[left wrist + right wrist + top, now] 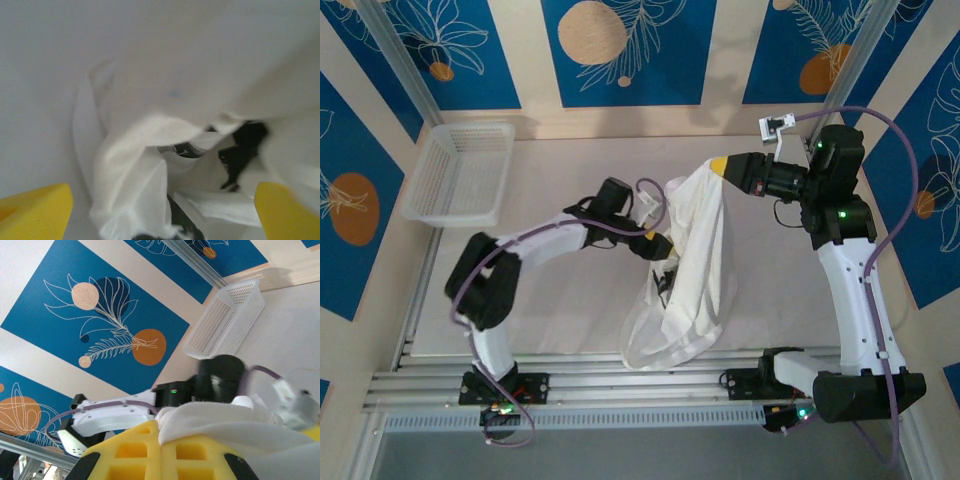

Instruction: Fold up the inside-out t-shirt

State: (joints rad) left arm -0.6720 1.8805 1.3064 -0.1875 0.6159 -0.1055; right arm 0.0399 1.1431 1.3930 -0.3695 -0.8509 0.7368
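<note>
The white inside-out t-shirt (695, 270) hangs in a long bunch from my right gripper (718, 166), its lower end resting on the table near the front rail. In the right wrist view the yellow fingers (150, 450) are pressed together with a fold of the shirt (225, 415) pinched between them. My left gripper (658, 247) reaches into the hanging cloth from the left, at mid height. In the left wrist view its yellow fingertips (32, 210) stand far apart, and loose folds of the shirt (135, 170) hang between them without being pinched.
A white mesh basket (460, 172) sits at the back left of the table, also seen in the right wrist view (225, 322). Metal rails (620, 385) run along the near edge by the arm bases. Patterned walls enclose the table.
</note>
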